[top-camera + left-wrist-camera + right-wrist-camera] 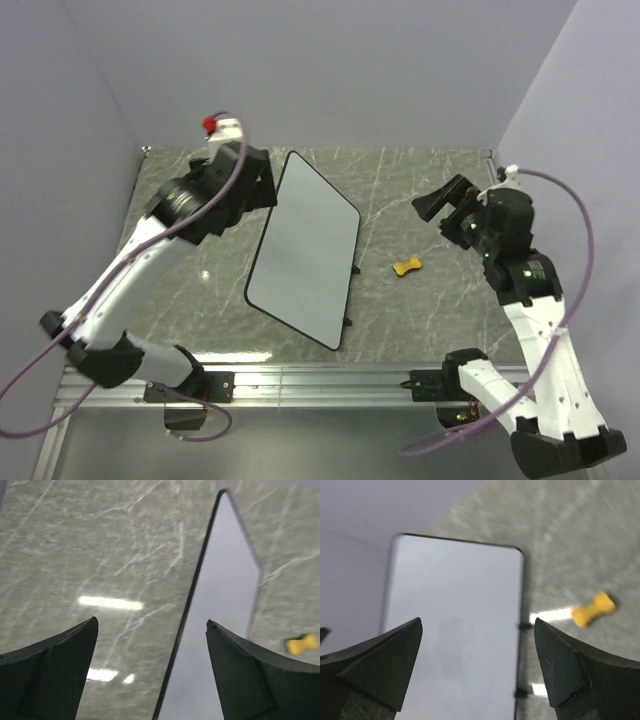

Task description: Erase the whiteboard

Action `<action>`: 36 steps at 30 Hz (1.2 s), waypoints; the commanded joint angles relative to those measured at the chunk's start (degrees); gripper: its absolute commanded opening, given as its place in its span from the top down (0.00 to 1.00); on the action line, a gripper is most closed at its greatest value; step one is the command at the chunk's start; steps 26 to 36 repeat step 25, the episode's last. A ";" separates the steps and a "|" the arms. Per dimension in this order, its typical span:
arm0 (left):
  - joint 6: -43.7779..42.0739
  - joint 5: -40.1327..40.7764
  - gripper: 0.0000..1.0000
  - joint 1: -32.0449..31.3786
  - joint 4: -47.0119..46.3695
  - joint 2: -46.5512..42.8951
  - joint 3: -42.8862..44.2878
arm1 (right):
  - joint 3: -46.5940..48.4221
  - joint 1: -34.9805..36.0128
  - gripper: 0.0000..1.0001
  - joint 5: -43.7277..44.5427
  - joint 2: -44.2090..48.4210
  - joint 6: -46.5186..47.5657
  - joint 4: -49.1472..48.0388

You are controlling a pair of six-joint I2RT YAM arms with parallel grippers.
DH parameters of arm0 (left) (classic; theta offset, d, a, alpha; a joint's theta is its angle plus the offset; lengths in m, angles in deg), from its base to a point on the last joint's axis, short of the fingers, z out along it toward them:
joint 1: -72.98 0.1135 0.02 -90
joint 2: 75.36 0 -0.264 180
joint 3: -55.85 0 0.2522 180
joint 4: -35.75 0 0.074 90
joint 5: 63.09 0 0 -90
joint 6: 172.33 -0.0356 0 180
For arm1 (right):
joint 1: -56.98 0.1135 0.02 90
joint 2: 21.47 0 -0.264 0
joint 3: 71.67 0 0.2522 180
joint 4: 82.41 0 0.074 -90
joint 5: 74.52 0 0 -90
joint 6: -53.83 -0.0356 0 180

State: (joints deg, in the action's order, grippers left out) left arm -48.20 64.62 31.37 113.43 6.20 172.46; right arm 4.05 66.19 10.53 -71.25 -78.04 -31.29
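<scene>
At the table's left, the left gripper (258,183) hangs empty with its jaws apart, just beside the far left rim of the whiteboard (305,250). The whiteboard sits mid-table, propped on small black feet, its face blank as far as I can tell. It looks light, stiff and slick, so the thin black rim is probably the place to pinch. Right of it lies a yellow bone-shaped eraser (406,266), then the right gripper (440,205), spread wide and empty. The grey marbled tabletop (420,180) is glossy, so the board may skid. Plain lilac walls (350,70) close three sides.
</scene>
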 commanded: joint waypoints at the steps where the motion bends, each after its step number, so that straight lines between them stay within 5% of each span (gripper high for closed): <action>1: 7.35 -3.76 0.06 0.03 -5.45 -9.38 -4.04 | 8.17 1.51 0.00 -5.51 2.58 5.30 -1.69; 8: 9.37 -16.53 0.05 0.03 -23.58 -25.56 -20.57 | 11.09 1.51 0.00 -12.00 6.44 5.74 4.82; 21: 7.44 -20.66 0.04 0.03 -21.39 -21.79 -15.58 | 3.71 1.42 0.00 -20.09 10.22 4.60 1.49; 36: 4.03 -17.51 0.01 -0.05 -17.35 -19.09 -11.99 | 4.75 1.60 0.00 -16.08 10.23 5.74 3.49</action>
